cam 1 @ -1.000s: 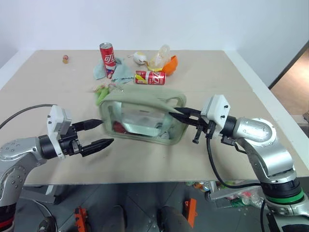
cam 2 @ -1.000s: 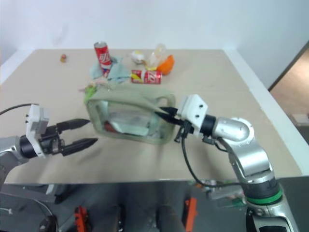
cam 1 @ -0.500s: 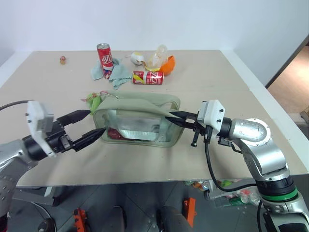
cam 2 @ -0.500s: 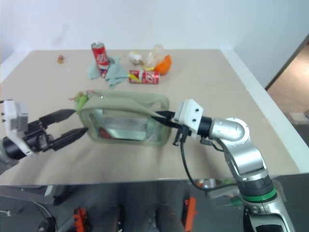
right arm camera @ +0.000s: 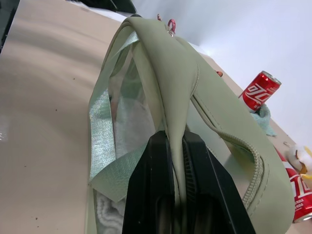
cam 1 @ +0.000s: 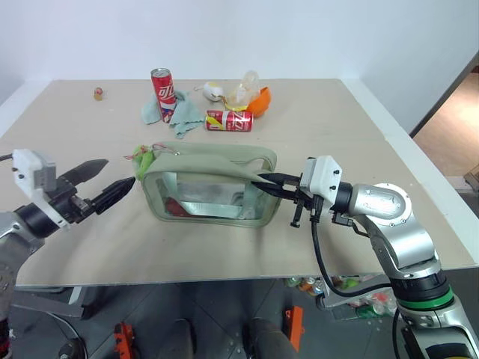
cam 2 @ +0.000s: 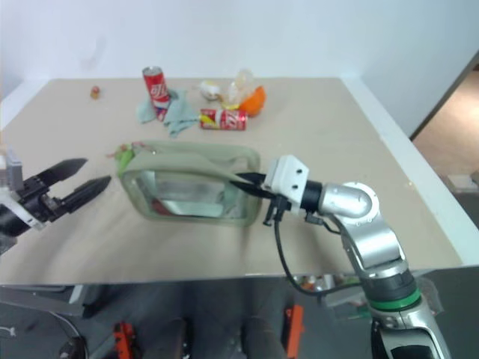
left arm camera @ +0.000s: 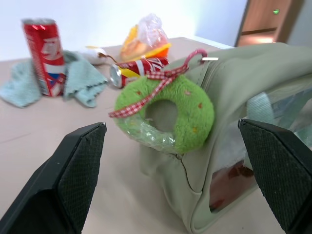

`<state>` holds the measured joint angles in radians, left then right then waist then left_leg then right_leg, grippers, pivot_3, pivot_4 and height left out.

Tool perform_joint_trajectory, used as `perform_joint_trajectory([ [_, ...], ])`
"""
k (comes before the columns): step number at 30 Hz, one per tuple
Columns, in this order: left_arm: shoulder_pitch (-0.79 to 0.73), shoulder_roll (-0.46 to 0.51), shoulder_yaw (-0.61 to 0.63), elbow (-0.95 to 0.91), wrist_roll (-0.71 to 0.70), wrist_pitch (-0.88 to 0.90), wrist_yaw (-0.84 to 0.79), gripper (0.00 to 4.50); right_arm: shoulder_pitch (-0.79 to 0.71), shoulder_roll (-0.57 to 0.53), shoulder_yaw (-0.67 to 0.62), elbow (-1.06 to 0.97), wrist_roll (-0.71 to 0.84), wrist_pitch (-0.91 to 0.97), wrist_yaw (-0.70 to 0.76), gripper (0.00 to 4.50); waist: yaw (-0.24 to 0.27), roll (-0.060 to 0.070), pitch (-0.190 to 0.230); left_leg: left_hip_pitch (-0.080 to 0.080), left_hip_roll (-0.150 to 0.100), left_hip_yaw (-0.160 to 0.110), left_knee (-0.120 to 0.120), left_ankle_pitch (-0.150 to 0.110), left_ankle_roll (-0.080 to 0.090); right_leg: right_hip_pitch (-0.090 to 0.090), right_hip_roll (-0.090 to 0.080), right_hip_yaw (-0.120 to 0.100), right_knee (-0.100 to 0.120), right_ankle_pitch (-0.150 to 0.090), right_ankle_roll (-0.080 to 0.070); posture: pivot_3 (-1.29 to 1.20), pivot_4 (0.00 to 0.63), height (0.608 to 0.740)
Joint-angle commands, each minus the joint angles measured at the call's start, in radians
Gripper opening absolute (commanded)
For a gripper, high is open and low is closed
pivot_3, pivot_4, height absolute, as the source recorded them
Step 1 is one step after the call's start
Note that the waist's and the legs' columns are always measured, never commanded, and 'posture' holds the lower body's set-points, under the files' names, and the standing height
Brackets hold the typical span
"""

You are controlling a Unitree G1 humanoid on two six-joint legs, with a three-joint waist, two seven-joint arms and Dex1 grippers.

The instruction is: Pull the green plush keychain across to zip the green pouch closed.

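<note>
Right gripper (cam 1: 263, 182) pinches the pouch (cam 1: 209, 187) at one end; the spread-open left gripper (cam 1: 112, 182) waits beside the keychain (left arm camera: 168, 114) at the other. A misjudged grab could snag fabric.

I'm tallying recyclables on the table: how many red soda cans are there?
2. One red can stands upright at the far side on the teal cloth; the other can lies on its side just right of it, before the orange item.

Right gripper (right arm camera: 178, 161): fingers pinched on the pouch's fabric edge.
Green pouch (right arm camera: 161, 73): clear side window, zipper visible.
Red can (right arm camera: 258, 90): upright behind.
</note>
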<state>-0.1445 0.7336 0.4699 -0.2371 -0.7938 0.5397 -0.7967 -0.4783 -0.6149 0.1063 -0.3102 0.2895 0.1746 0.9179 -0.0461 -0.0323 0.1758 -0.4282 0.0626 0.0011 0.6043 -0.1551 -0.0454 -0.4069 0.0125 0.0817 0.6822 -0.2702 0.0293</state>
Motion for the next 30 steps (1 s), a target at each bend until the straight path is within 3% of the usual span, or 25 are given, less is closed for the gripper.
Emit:
perform_joint_trajectory([
  [1,-0.087,0.003,-0.019,0.096,-0.027,0.013,-0.044,4.5,-0.013,0.004,-0.016,-0.034,0.002,-0.017,-0.008,0.02,0.0,0.0,0.0,0.0,0.0,0.0,0.0,0.0,0.0,0.0,0.0,0.0,0.0,0.0,0.0,0.0,0.15,0.74],
  [13,-0.209,-0.032,-0.051,0.279,-0.09,0.145,-0.061,4.5,0.019,-0.009,-0.032,-0.078,-0.015,0.001,-0.036,0.02,0.0,0.0,0.0,-0.001,0.0,-0.001,-0.001,0.0,0.0,0.0,0.0,-0.001,0.0,0.0,0.0,0.0,0.15,0.74],
  [30,-0.305,-0.139,-0.052,0.372,-0.129,0.2,-0.068,4.5,0.021,-0.018,-0.023,-0.088,-0.021,0.013,-0.046,0.02,0.0,-0.001,0.0,-0.001,0.0,-0.002,0.0,0.0,0.0,0.001,0.0,-0.001,0.0,0.0,0.001,0.0,0.15,0.74],
])
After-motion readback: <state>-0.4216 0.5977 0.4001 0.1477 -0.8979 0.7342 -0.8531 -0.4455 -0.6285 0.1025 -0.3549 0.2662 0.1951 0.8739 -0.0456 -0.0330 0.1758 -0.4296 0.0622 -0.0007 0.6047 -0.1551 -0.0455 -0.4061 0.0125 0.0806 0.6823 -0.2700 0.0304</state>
